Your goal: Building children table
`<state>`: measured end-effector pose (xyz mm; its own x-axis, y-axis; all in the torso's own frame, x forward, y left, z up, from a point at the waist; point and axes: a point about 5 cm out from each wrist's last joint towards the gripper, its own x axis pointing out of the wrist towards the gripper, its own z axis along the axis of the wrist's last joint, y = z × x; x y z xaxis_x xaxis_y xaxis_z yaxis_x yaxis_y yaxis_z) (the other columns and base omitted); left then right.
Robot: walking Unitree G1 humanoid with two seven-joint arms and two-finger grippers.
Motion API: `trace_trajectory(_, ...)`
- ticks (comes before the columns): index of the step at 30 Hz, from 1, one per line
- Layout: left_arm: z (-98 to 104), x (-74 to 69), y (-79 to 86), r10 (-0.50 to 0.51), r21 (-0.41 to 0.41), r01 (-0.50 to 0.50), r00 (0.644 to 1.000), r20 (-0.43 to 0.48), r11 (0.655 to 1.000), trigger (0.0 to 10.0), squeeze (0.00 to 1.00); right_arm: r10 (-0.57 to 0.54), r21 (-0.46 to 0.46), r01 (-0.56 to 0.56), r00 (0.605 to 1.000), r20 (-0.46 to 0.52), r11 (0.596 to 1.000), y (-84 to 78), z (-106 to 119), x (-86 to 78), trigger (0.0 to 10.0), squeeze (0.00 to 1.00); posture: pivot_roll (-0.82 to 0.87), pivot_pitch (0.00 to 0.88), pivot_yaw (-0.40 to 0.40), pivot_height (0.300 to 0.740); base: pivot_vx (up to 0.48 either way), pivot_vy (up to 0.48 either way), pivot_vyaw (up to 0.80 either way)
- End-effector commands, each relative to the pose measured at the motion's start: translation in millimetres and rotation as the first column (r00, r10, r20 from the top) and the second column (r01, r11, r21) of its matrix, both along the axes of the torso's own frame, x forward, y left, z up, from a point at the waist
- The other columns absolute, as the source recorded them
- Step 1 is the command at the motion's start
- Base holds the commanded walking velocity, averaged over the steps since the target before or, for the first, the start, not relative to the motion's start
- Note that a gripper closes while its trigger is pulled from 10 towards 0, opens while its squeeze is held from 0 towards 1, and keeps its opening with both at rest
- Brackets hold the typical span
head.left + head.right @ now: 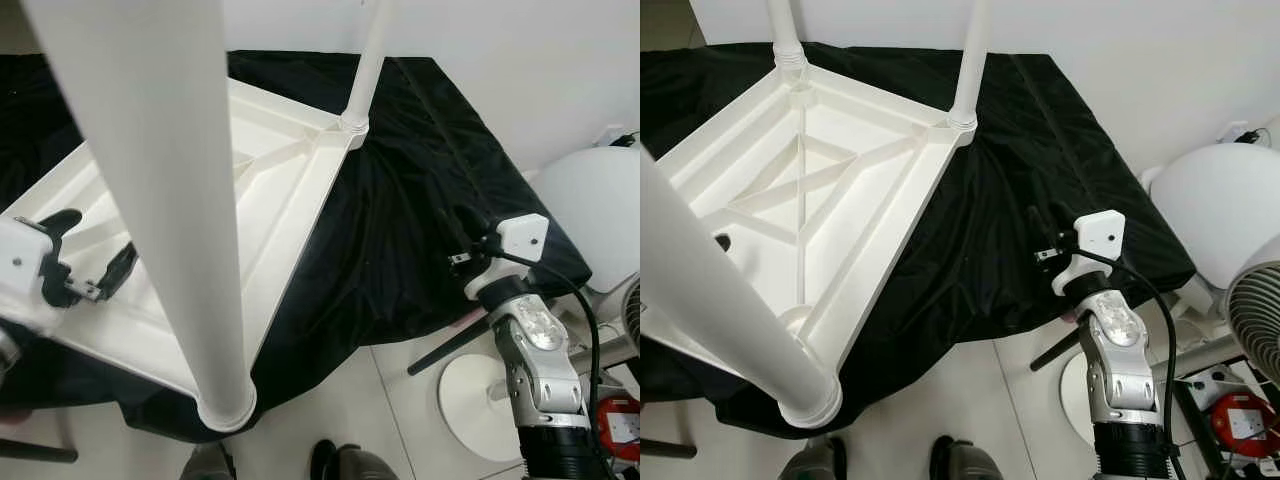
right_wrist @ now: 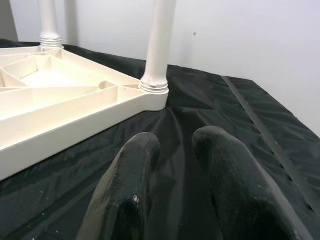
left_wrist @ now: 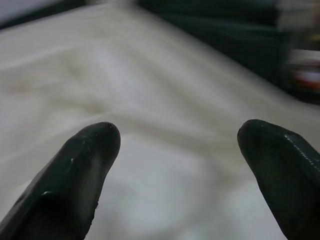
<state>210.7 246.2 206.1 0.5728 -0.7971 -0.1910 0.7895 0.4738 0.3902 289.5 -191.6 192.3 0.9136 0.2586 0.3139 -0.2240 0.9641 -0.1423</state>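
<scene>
A black cloth (image 1: 1040,200) covers the counter, and on it the white children's table (image 1: 820,200) lies upside down, its ribbed underside facing up and its legs standing upward; the near leg (image 1: 170,200) rises from the corner closest to the robot, a far leg (image 1: 968,60) from the corner toward the wall, another leg (image 1: 785,35) from the far left corner; the left hand (image 1: 85,265) hovers over the table's underside near its left edge, its two black fingers (image 3: 75,175) spread well apart above the white plastic; the right hand (image 1: 1045,235) is over the bare cloth to the right of the table, well apart from it, pointing toward the far leg's corner, its fingers (image 2: 130,190) close together with a narrow gap, holding nothing; a white fan (image 1: 1225,230) stands on the floor at the right
</scene>
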Motion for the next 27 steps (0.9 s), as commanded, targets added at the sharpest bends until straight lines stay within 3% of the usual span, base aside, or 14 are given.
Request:
trace_trajectory(1, -5.6, -9.1, -7.0, -0.145, 0.049, 0.149, 0.987, -0.070, 0.988, 10.0, 0.00, -0.009, -0.009, 0.009, 1.000, -0.028, 1.000, -6.1, -4.7, -0.4, 10.0, 0.00, 0.12, 0.125, -0.088, 0.740, 0.000, 0.000, 0.00)
trace_trajectory(9, -16.8, -11.1, -6.6, -0.180, 0.127, 0.190, 0.980, -0.090, 0.973, 10.0, 0.00, -0.014, -0.024, 0.013, 1.000, -0.027, 1.000, -8.7, -3.3, -0.9, 10.0, 0.00, 0.12, 0.124, -0.084, 0.740, 0.000, 0.000, 0.00)
trace_trajectory(14, -22.4, -5.0, -5.5, -0.160, 0.171, 0.170, 0.985, -0.069, 0.971, 10.0, 0.00, -0.020, -0.028, 0.019, 1.000, -0.022, 0.999, -9.8, -1.7, -0.3, 10.0, 0.00, 0.12, 0.125, -0.079, 0.740, 0.000, 0.000, 0.00)
trace_trajectory(18, -33.0, 22.0, 3.0, -0.073, 0.230, 0.085, 0.996, -0.057, 0.970, 10.0, 0.00, -0.020, -0.032, 0.019, 1.000, -0.009, 0.999, -7.4, 2.2, 1.5, 10.0, 0.00, 0.11, 0.130, -0.068, 0.740, 0.000, 0.000, 0.00)
trace_trajectory(27, -41.2, 45.8, 16.0, 0.010, 0.279, 0.008, 0.998, -0.064, 0.960, 10.0, 0.00, -0.027, -0.043, 0.027, 1.000, 0.002, 0.999, -7.2, 5.2, 0.6, 10.0, 0.00, 0.09, 0.146, -0.052, 0.740, 0.000, 0.000, 0.00)
